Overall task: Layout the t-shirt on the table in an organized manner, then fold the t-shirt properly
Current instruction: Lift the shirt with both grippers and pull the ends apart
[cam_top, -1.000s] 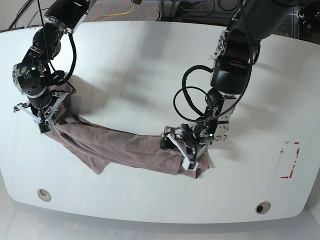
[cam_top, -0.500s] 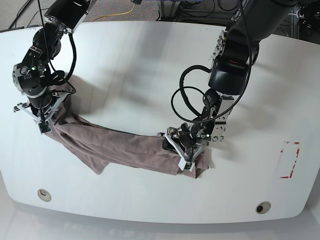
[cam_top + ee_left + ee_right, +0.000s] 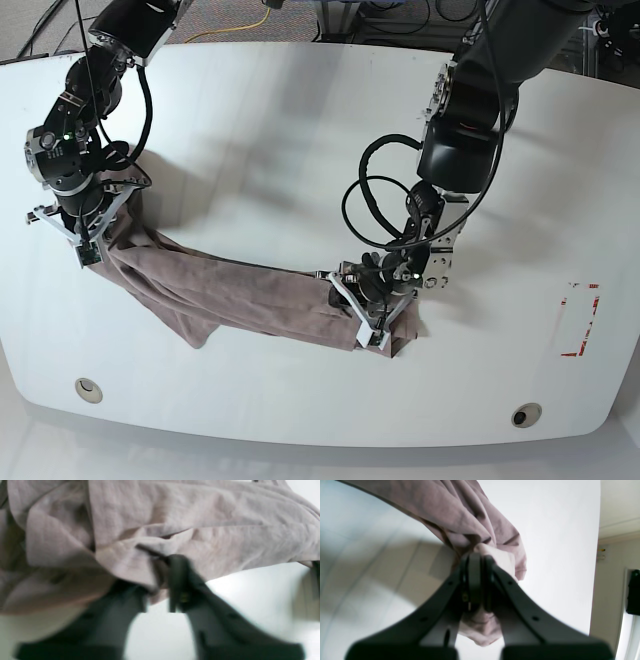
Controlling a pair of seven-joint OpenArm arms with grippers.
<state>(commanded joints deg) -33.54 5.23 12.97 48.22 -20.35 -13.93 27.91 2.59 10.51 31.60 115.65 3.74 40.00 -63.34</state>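
Note:
The mauve-brown t-shirt (image 3: 250, 292) lies bunched in a long, sagging band across the front half of the white table (image 3: 280, 130), strung between my two grippers. At the band's left end in the base view, my right gripper (image 3: 88, 245) is shut on a bunch of cloth; its wrist view shows the gripper (image 3: 477, 562) clamped on a fold of the t-shirt (image 3: 460, 507), lifted over the table (image 3: 557, 530). My left gripper (image 3: 367, 326) pinches the other end low on the tabletop. In its blurred wrist view the gripper (image 3: 161, 577) holds an edge of the t-shirt (image 3: 175, 517).
Two round grommet holes (image 3: 88, 388) (image 3: 525, 414) sit near the table's front edge. A red tape mark (image 3: 578, 320) is at the right. A loop of black cable (image 3: 372, 200) hangs off the left arm above the cloth. Cables and floor lie beyond the far edge.
My left gripper has slid a little to the left in the base view, toward the right arm, but its end of the shirt has stayed where it was. The right arm has stayed put.

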